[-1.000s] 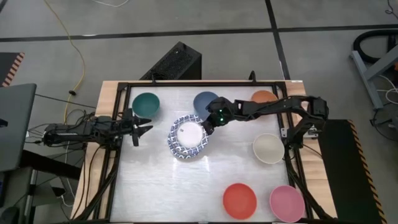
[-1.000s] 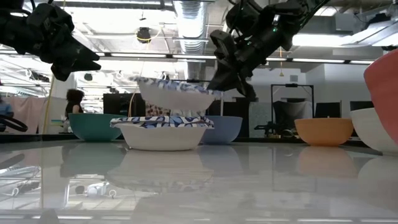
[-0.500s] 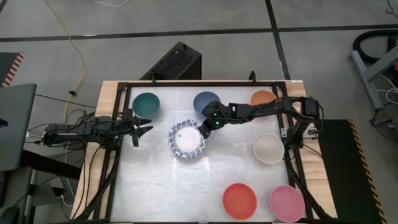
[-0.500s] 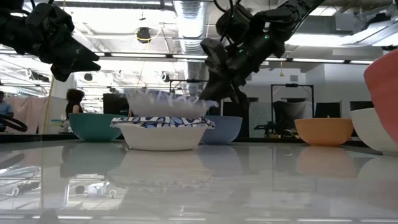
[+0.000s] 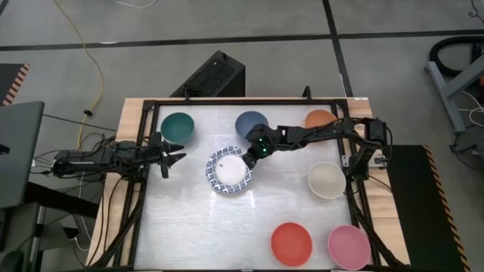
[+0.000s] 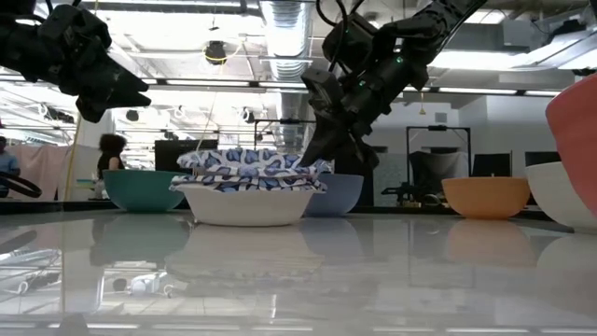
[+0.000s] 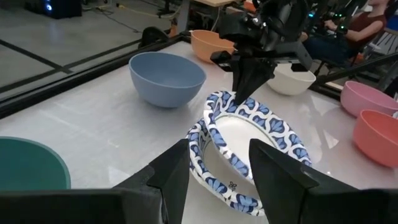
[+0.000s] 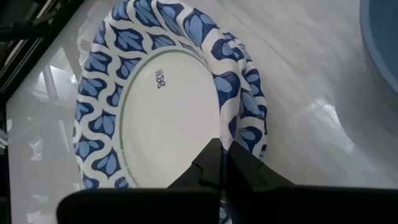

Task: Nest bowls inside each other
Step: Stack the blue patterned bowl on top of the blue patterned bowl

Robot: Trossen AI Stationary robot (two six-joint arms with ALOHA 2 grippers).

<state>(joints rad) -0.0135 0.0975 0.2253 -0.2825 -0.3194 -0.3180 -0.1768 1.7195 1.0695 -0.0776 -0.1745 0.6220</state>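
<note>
Pink bowl [image 5: 349, 246]: nearest edge of the table [image 5: 189, 227], toward 5 o'clock from the table's middle; stands alone.
Red bowl [image 5: 291, 243]: just beside the pink one, on its 9 o'clock side; not touching it.
Cream bowl [image 5: 326, 180]: at 3 o'clock, close to the right frame rail.
Patterned bowls [image 5: 229, 170]: white with blue rims, stacked near the middle of the table; the upper bowl [image 6: 250, 161] lies tilted in the lower bowl [image 6: 244, 201], its rim a little askew and not fully seated.
Right gripper [image 5: 250, 153]: at the 2 o'clock edge of the stack; the fingers [image 8: 219, 163] stand close together on the blue rim of the upper bowl, pinching it; only a very thin gap between them shows.
Left gripper [image 5: 179, 156]: at 9 o'clock over the left edge of the table, above the surface; fingers [image 7: 283, 177] apart, nothing between them; it touches nothing.
Green bowl [image 5: 177, 127]: far row, toward 11 o'clock.
Blue bowl [image 5: 250, 123]: far row, at 12 o'clock, just behind the stack; partly under the right arm.
Orange bowl [image 5: 320, 118]: far row, toward 1 o'clock; partly covered by the right arm.
</note>
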